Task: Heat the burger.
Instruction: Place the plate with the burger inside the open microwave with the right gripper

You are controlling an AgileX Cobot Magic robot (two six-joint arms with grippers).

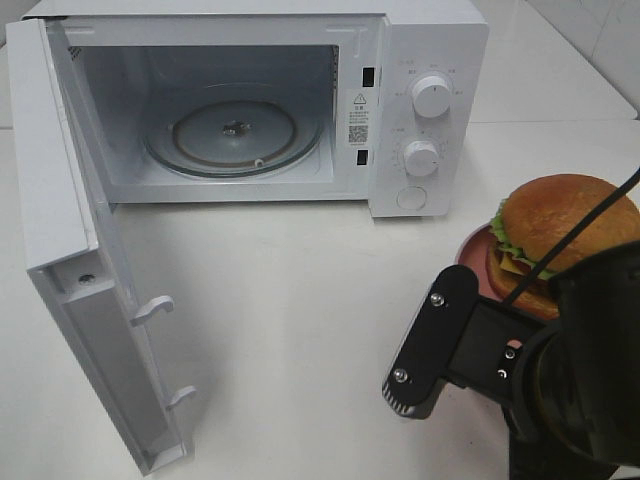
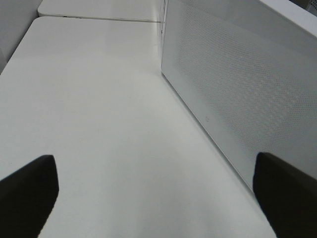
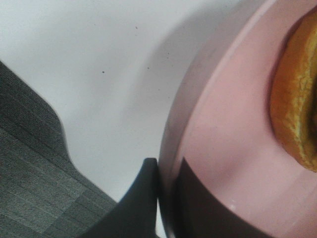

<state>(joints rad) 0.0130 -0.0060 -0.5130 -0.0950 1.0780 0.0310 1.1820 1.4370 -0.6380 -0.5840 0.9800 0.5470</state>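
The burger (image 1: 565, 225), with a golden-brown bun, green lettuce and cheese, sits on a round pink plate (image 1: 472, 258) at the table's right side. The right arm's black wrist (image 1: 560, 370) covers the plate's near part in the high view. In the right wrist view my right gripper (image 3: 166, 201) is shut on the pink plate's (image 3: 223, 144) rim, one finger under the rim and one on top, and the burger's (image 3: 297, 114) bun edge lies just beyond. My left gripper (image 2: 158, 198) stands wide open and empty over bare table. It is out of the high view.
The white microwave (image 1: 420, 60) stands at the back with its door (image 1: 60, 200) swung fully open to the left and a glass turntable (image 1: 235, 130) inside. A perforated white panel (image 2: 237, 89) of it fills the right part of the left wrist view. The table's edge, with grey carpet (image 3: 29, 173) below, lies close to the plate.
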